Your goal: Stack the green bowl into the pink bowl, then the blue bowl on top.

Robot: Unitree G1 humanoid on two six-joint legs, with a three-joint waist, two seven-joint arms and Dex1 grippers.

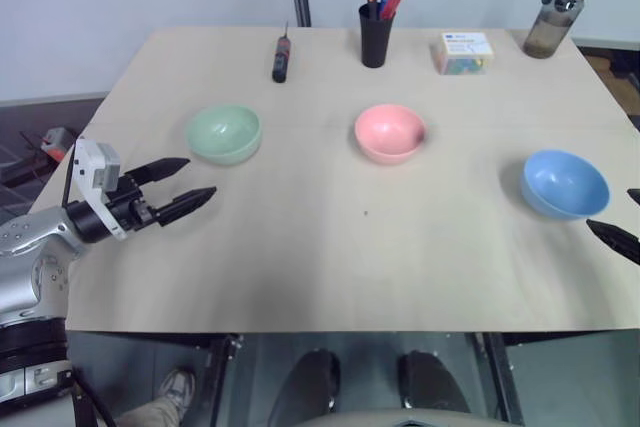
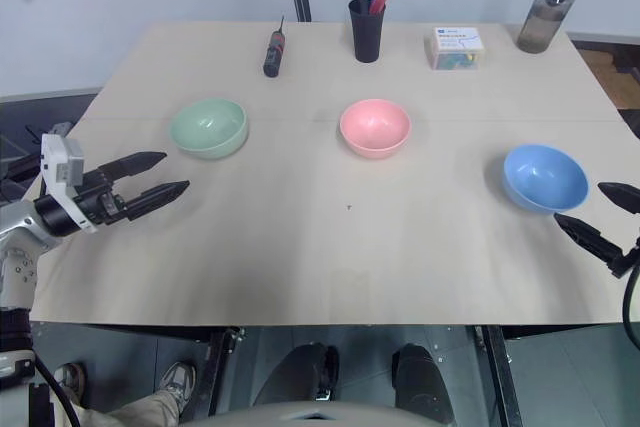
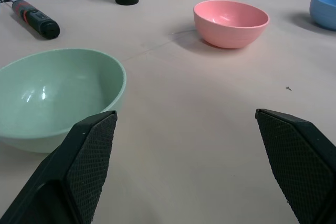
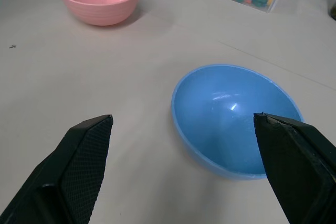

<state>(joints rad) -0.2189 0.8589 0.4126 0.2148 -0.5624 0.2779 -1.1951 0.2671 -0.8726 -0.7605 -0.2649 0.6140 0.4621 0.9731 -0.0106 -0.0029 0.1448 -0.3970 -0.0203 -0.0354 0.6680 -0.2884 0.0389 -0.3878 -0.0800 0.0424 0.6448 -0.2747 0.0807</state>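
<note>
Three bowls stand apart and upright on the wooden table (image 1: 330, 257). The green bowl (image 1: 224, 133) is at the left, the pink bowl (image 1: 389, 132) in the middle and the blue bowl (image 1: 565, 183) at the right. My left gripper (image 1: 188, 183) hovers open just in front of the green bowl, a little to its left, with nothing between its fingers. At the table's right edge my right gripper (image 2: 604, 215) is open and empty, close to the blue bowl's near right side. The wrist views show the green bowl (image 3: 55, 95) and the blue bowl (image 4: 239, 119) close ahead.
Along the table's far edge lie a black and red screwdriver (image 1: 282, 57), a black cup of pens (image 1: 376, 32), a small box of coloured clips (image 1: 462, 52) and a dark drinking bottle (image 1: 560, 12). A person's shoe (image 1: 175, 387) shows on the floor below the near edge.
</note>
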